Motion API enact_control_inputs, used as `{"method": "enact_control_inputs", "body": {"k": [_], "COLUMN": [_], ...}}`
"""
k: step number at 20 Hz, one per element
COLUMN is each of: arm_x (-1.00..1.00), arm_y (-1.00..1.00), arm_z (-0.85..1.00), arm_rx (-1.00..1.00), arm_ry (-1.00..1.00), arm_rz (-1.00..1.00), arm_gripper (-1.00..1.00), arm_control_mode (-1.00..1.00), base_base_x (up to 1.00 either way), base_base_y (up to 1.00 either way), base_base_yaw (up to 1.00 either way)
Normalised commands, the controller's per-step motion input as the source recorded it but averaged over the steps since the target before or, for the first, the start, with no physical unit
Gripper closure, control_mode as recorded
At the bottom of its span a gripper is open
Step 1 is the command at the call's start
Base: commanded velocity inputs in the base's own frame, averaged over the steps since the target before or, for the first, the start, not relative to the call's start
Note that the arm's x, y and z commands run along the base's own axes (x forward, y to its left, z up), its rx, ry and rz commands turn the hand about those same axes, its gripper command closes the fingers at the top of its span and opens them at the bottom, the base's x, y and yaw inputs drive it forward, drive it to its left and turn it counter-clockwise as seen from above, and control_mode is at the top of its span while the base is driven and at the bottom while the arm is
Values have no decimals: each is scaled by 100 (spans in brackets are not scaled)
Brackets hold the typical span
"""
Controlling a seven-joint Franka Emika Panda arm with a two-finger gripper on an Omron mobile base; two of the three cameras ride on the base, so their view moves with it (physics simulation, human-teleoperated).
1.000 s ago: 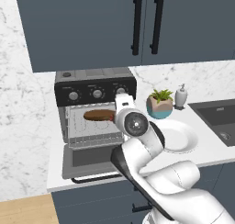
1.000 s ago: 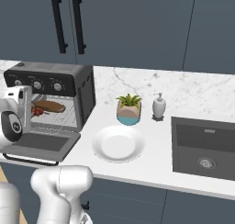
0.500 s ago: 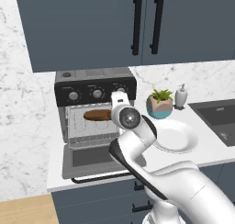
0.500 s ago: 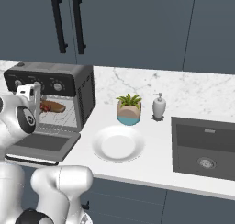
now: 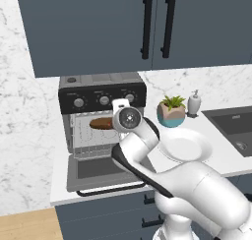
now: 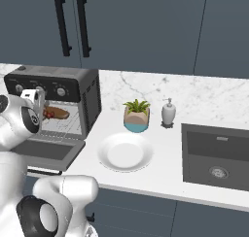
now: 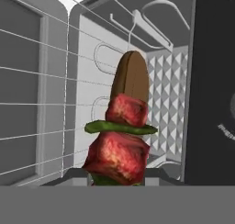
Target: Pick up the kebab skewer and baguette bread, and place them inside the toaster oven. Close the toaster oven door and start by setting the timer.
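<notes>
The gripper (image 7: 118, 176) is closed on the kebab skewer (image 7: 120, 145), holding it at the mouth of the toaster oven (image 5: 102, 92), just in front of the baguette bread (image 7: 131, 78) already lying on the rack inside. The skewer looks light and stiff, but its chunks could be soft and slippery. The bare stick end seems the safer hold.

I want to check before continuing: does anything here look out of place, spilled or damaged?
Nothing stands out. The baguette bread lies on the rack inside the toaster oven, the gripper holds the kebab skewer at the opening, and the white plate sits on the counter.
</notes>
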Motion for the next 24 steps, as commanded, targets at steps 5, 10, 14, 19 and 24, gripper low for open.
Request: {"method": "enact_control_inputs", "body": {"k": [5, 10, 14, 19, 24], "arm_x": [14, 21, 21, 36, 33], "arm_y": [0, 0, -1, 0, 0], "arm_z": [-27, -36, -22, -1, 0], "arm_rx": [0, 0, 0, 0, 0], "arm_ry": [1, 0, 0, 0, 1], "arm_rz": [0, 0, 0, 0, 0], "arm_gripper": [100, 100, 100, 100, 100], "arm_control_mode": [-100, -100, -100, -100, -100], "base_base_x": [0, 0, 0, 0, 0], "base_base_y": [0, 0, 0, 0, 0], "base_base_yaw": [0, 0, 0, 0, 0]}}
